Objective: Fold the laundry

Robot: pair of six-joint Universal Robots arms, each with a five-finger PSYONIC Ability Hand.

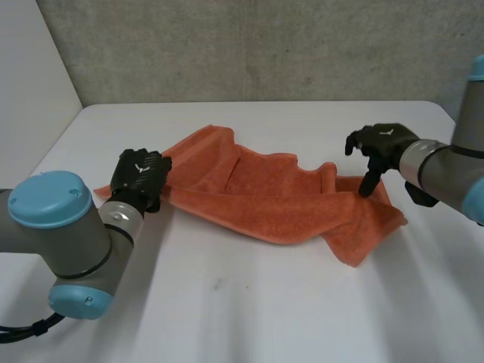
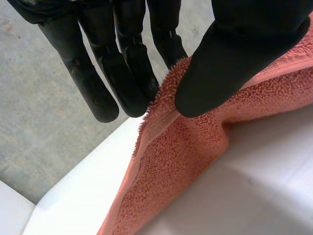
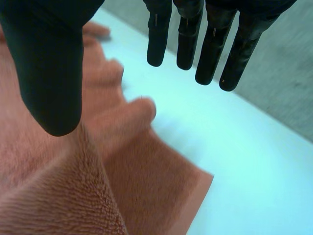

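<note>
Two black hands are at one orange towel [image 1: 265, 200], which lies rumpled across the middle of the white desk [image 1: 249, 310], stretched in a long band from left to right with folds and ridges along its far side; the left hand [image 1: 140, 175] sits at the towel's left end, knuckles up, its grey arm coming in from the near left; in the left wrist view its fingers [image 2: 122, 83] and thumb [image 2: 234, 63] meet on the towel's fuzzy edge, the hem standing up between them, so that's a pinch on the cloth, and the rest of the towel drops away from the grip onto the desk; over on the other side, the right hand [image 1: 384, 142] hangs above the towel's right end, fingers angled down, one tip at or just above the cloth, hard to say which; the right wrist view has its fingers [image 3: 210, 49] straight and spread, well apart from the thumb [image 3: 49, 73], holding nothing; the thumb is over the terry pile, the fingers out over bare desk past the towel's edge; behind the desk, a grey wall [image 1: 265, 45].
</note>
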